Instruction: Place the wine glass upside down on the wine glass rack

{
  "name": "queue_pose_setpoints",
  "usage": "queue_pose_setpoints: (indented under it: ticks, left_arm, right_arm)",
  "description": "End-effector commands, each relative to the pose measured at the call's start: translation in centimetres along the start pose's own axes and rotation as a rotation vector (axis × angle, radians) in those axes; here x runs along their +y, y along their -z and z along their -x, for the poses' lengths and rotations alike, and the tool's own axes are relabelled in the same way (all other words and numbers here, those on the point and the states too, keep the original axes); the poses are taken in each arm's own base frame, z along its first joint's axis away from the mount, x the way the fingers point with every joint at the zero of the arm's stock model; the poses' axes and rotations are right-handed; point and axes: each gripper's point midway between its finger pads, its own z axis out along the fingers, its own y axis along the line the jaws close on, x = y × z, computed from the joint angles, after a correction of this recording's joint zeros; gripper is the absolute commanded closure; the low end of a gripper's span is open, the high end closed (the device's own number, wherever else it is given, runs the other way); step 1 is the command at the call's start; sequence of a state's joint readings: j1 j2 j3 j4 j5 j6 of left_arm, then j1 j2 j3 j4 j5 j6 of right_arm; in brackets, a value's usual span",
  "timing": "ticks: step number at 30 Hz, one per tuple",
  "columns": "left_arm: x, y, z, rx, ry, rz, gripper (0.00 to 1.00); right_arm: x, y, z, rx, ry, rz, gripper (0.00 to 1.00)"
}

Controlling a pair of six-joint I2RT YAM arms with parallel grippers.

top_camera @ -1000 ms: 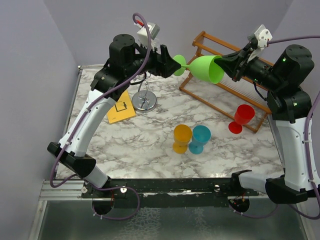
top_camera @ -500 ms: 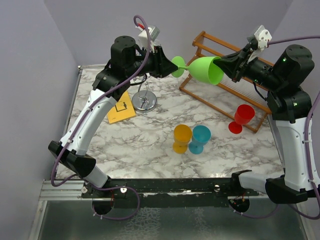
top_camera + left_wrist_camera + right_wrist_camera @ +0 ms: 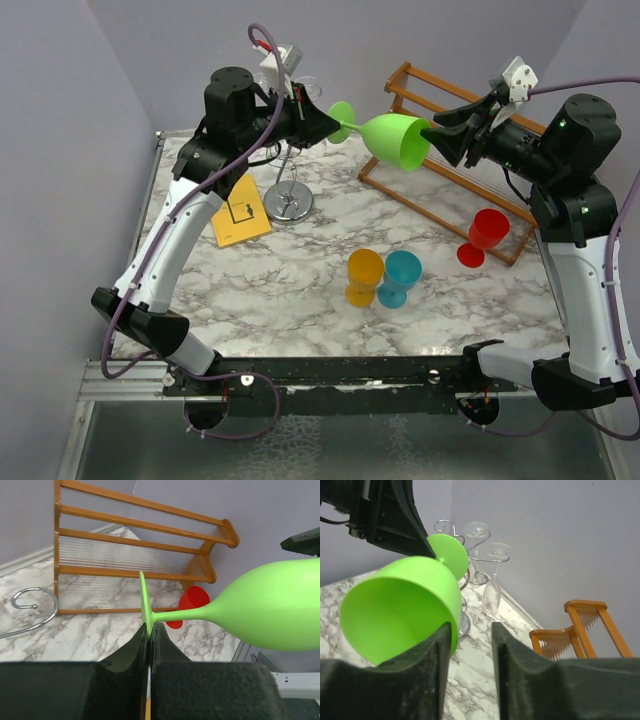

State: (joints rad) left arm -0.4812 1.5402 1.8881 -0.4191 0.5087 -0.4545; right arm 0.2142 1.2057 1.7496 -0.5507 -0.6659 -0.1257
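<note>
The green wine glass [image 3: 395, 140] [image 3: 270, 605] [image 3: 400, 610] hangs on its side in the air at the back of the table, foot to the left and bowl mouth to the right. My left gripper [image 3: 330, 125] [image 3: 149, 627] is shut on the thin edge of its foot. At the bowl's rim my right gripper [image 3: 435, 135] [image 3: 470, 630] stands open; one finger lies inside the bowl's mouth and the rim is loose in the gap. The chrome wine glass rack [image 3: 288, 202] [image 3: 470, 555] stands below and behind my left gripper, a scroll arm [image 3: 30, 602] showing in the left wrist view.
Two clear glasses [image 3: 492, 580] hang upside down on the chrome rack. A brown wooden slatted rack [image 3: 450, 170] lies at the back right with a red glass [image 3: 487, 232] by it. An orange glass [image 3: 364, 275] and a blue glass [image 3: 402, 275] stand mid-table. A yellow card [image 3: 240, 215] lies left.
My left gripper has closed on the glass's foot. My right gripper has opened off the bowl's rim. The glass and left gripper have shifted slightly left.
</note>
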Motion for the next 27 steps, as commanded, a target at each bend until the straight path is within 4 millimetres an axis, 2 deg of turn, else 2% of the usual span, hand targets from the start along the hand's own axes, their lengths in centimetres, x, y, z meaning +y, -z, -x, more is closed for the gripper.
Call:
queue_pose_setpoints:
  ticks: [1,4,6,9,11,14,19,23,27]
  left_arm:
    - [-0.6,2.6,2.5,-0.072,-0.067,-0.008,1.00]
    - [0.4,3.4,3.2,-0.090,-0.109,0.025,1.00]
    - [1.3,4.1,3.9,-0.112,-0.149,0.063,1.00]
    - [2.6,5.5,5.3,-0.139,-0.228,0.137,1.00]
    - [3.5,6.6,6.4,-0.162,-0.293,0.207,1.00]
    - [4.5,8.9,8.5,-0.199,-0.411,0.326,1.00]
    - [6.2,13.3,11.3,-0.217,-0.613,0.561,1.00]
    - [6.7,17.3,13.4,-0.248,-0.677,0.716,1.00]
    - [6.3,20.5,15.0,-0.282,-0.706,0.799,1.00]
  right_arm:
    - [-0.7,0.7,0.8,-0.026,0.054,-0.053,0.55]
    - [-0.7,0.9,0.7,-0.020,0.063,-0.063,0.40]
    - [-0.6,1.2,0.5,-0.019,0.070,-0.067,0.24]
    - [-0.8,1.5,0.0,-0.001,0.098,-0.086,0.13]
    - [-1.2,1.7,-0.6,0.013,0.123,-0.108,0.11]
    - [-1.5,1.4,-2.8,0.056,0.166,-0.108,0.09]
    - [-2.1,0.6,-9.3,0.166,0.210,-0.094,0.08]
    - [-1.7,0.6,-12.6,0.199,0.216,-0.082,0.08]
    - [-0.2,0.6,-15.1,0.192,0.189,-0.039,0.08]
